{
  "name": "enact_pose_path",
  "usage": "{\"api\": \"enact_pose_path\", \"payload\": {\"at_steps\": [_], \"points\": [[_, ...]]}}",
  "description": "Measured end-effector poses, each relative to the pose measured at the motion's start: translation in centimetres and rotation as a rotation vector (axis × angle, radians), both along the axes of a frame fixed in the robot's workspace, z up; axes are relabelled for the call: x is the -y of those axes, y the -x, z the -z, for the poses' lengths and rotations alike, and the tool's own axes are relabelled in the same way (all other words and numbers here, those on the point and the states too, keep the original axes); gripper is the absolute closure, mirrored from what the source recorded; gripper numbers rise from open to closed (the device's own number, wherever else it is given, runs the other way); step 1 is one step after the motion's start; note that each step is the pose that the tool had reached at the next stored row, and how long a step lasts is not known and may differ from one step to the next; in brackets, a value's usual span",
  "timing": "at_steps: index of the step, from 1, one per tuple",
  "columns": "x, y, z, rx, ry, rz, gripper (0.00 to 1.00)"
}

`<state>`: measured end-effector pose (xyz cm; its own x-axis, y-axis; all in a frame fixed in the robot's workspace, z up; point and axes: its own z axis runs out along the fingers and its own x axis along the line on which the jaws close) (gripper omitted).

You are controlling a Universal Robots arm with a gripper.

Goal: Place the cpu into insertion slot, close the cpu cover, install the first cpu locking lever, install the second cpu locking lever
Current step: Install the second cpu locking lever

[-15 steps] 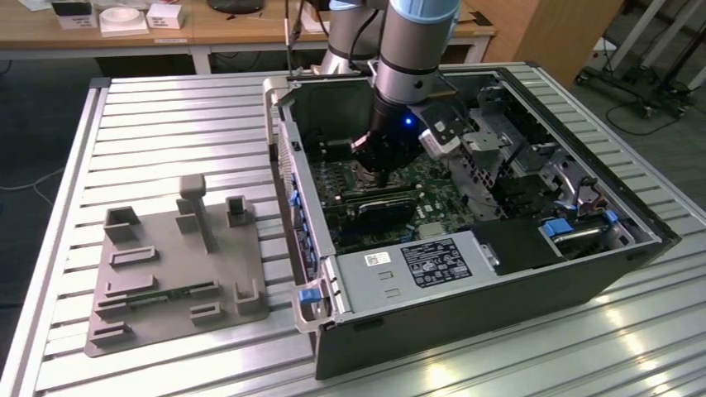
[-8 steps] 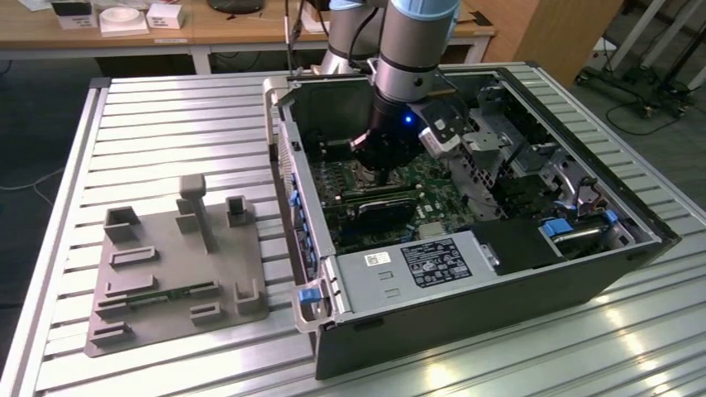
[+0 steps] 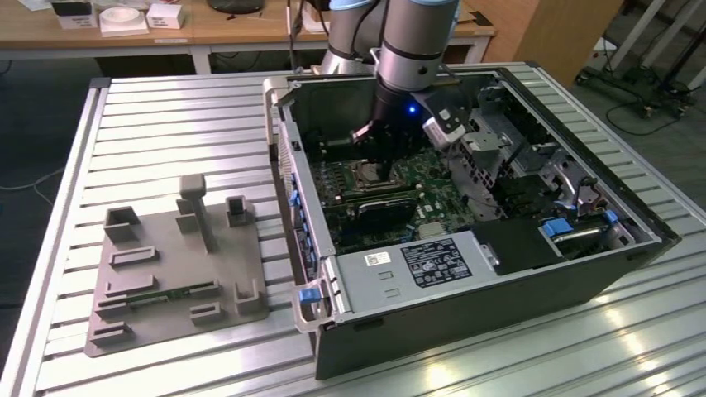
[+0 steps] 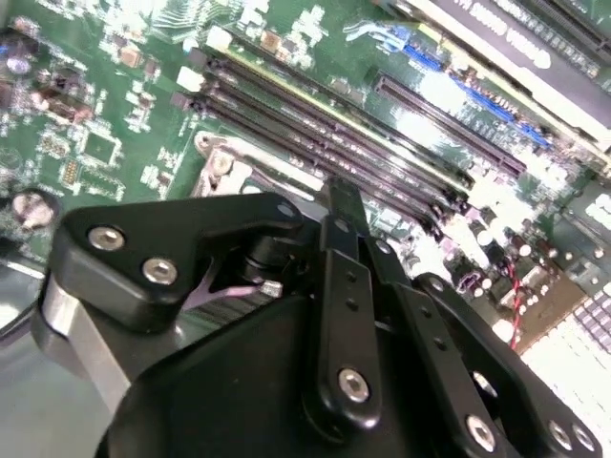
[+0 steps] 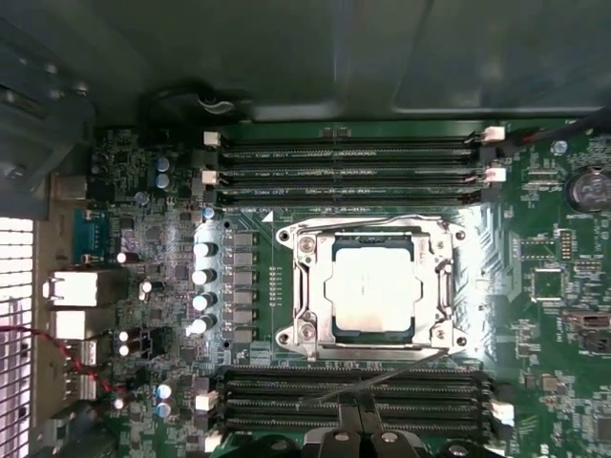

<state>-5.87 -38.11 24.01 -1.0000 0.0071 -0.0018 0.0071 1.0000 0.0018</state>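
In the first wrist view the cpu (image 5: 372,284) lies flat in the insertion slot (image 5: 449,334), its silvery top showing through the window of the cpu cover (image 5: 307,286), which is folded down around it. One thin wire locking lever (image 5: 391,374) slants out from the socket's corner across the memory slots, ending close to my gripper (image 5: 353,420). The gripper's fingertips look shut, and I cannot tell if they touch the wire. In the exterior view the gripper (image 3: 375,145) hangs inside the open computer case just above the insertion slot (image 3: 371,174). The second wrist view shows the gripper (image 4: 344,205) from behind, over the board.
Long black memory slots (image 5: 353,396) flank the socket on both sides. A grey power supply box (image 3: 414,265) fills the case's near end, and the case walls (image 3: 289,165) rise around the board. A grey fixture plate (image 3: 177,265) lies on the slatted metal table (image 3: 165,107).
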Motion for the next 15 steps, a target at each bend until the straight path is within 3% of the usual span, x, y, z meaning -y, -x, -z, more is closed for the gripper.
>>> {"api": "enact_pose_path", "payload": {"at_steps": [3,9,15], "points": [[0.0,-0.11,-0.5,-0.0005,0.0003,0.0,0.9],[0.0,-0.17,-0.47,-0.001,0.0002,0.0,0.9],[-0.04,0.48,-0.28,-0.0009,0.0002,0.0,0.9]]}}
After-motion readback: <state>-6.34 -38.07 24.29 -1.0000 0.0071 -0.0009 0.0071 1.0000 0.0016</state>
